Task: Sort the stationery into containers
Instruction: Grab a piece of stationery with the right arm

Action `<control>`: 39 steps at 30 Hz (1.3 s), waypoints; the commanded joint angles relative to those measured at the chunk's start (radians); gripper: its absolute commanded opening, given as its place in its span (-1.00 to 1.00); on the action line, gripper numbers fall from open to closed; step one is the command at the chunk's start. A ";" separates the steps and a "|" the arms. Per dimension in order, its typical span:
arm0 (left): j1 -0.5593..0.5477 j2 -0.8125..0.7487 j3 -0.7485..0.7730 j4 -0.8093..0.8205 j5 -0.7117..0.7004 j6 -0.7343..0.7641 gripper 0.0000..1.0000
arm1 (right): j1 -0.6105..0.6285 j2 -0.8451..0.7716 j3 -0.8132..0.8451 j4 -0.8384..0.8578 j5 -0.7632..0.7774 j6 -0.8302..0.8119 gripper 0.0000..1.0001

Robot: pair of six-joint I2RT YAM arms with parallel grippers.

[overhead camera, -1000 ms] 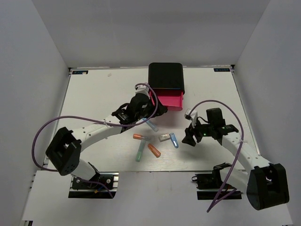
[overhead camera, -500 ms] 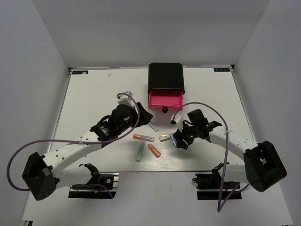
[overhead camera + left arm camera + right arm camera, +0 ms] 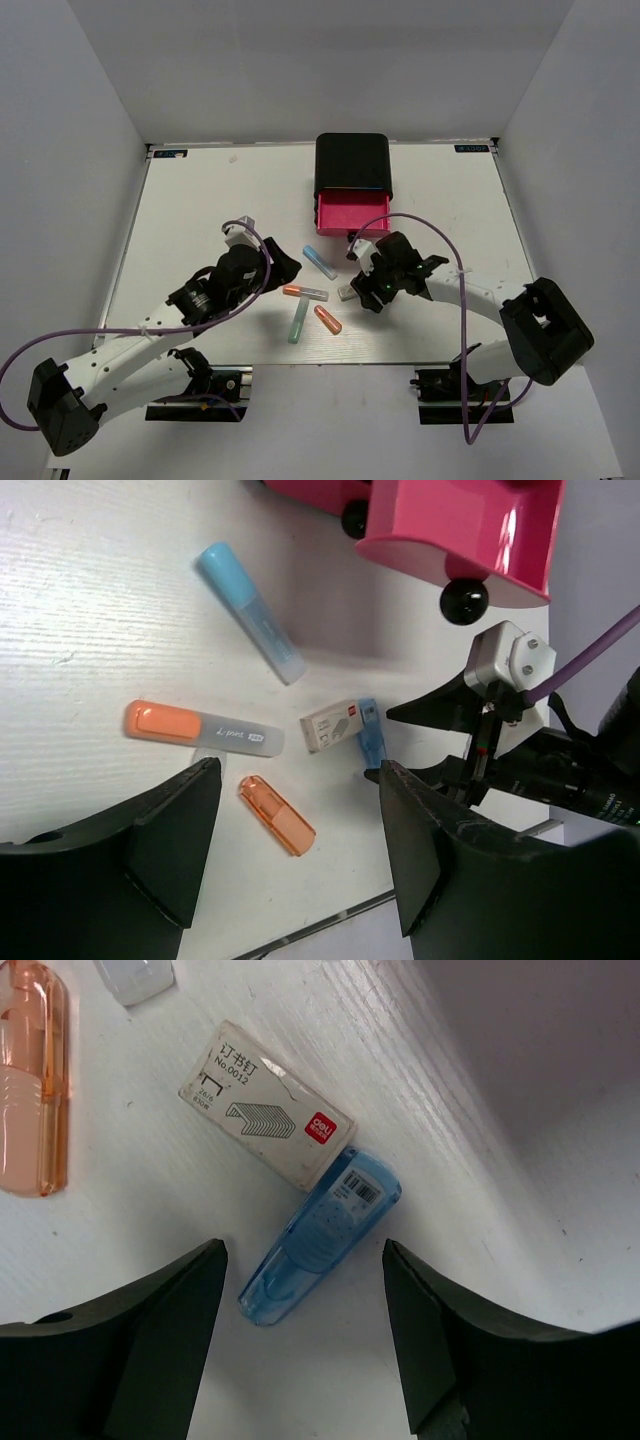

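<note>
Black cabinet at far edge of table: one pink drawer open. Left tool has backed off it, wide, empty. Right tool has moved in, wide, straddling light-blue stick against white box; pad contact unclear. Sorting pickup starting.

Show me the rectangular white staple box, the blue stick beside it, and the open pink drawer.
Rectangular white staple box (image 3: 268,1110): right wrist view, printed top.
Blue stick (image 3: 320,1235): right wrist view, mid-body.
Open pink drawer (image 3: 460,530): left wrist view, face above knob.
</note>
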State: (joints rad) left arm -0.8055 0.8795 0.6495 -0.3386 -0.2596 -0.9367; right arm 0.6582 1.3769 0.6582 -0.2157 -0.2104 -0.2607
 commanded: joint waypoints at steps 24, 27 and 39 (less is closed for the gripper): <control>-0.003 0.429 0.202 0.202 0.047 0.065 0.49 | 0.093 -0.022 -0.037 0.059 0.203 -0.012 -0.91; 0.006 0.475 0.243 0.202 0.027 0.065 0.49 | 0.092 -0.053 -0.034 0.039 0.192 -0.012 -0.97; 0.015 0.607 0.334 0.246 0.026 0.075 0.52 | 0.074 -0.225 0.011 -0.051 0.089 -0.078 -1.00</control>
State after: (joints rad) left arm -0.7940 1.4818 0.9306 -0.1200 -0.2222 -0.8753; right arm 0.7399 1.2072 0.6262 -0.2295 -0.0746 -0.3031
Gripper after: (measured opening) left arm 0.757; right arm 0.352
